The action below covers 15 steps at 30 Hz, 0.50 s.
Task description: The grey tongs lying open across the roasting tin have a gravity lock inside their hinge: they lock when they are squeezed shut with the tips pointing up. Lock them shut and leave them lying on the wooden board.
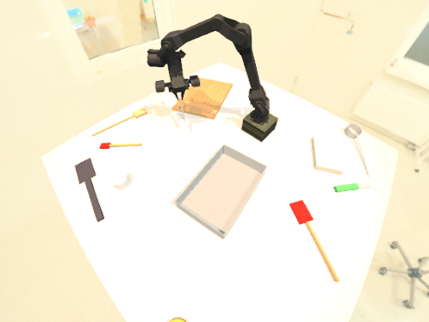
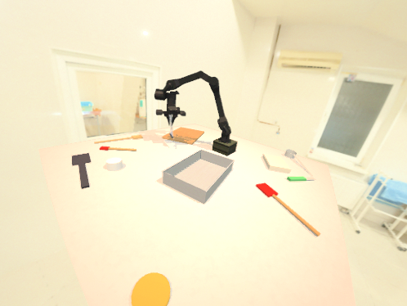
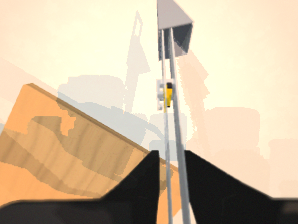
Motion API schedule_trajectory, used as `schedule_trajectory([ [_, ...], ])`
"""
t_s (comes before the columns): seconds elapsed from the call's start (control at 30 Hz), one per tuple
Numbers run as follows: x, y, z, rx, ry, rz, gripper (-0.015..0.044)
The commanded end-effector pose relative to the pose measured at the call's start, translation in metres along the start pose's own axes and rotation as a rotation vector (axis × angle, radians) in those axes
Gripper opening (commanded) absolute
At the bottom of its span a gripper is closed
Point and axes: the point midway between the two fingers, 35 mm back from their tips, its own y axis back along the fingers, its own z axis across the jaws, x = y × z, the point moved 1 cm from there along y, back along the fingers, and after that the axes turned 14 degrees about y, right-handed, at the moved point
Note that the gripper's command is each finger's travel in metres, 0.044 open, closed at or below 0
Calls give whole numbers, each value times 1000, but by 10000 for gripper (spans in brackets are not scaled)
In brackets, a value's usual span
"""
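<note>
Hanging in the air near the board (image 1: 208, 96) (image 2: 189, 134) (image 3: 75, 155), the tongs (image 1: 183, 108) (image 2: 171, 126) (image 3: 176, 110) are gripped between the fingers (image 1: 178, 96) (image 2: 172, 120); the tin (image 1: 258, 163) (image 2: 184, 189) sits on the desk (image 1: 172, 267) (image 2: 229, 245), well apart from them.

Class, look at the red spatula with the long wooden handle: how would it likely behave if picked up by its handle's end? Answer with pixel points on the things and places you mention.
The red spatula (image 1: 320, 245) (image 2: 290, 209) would probably stay stiff, its handle being straight. It might dip head-first, since the broad head sits far from that end.
</note>
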Motion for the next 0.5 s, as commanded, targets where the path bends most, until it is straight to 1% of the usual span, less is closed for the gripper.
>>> schedule_trajectory([
  [0.0,21,3,13,8,-34,11,-150],
  [0.47,85,3,79,0,-165,13,-150],
])
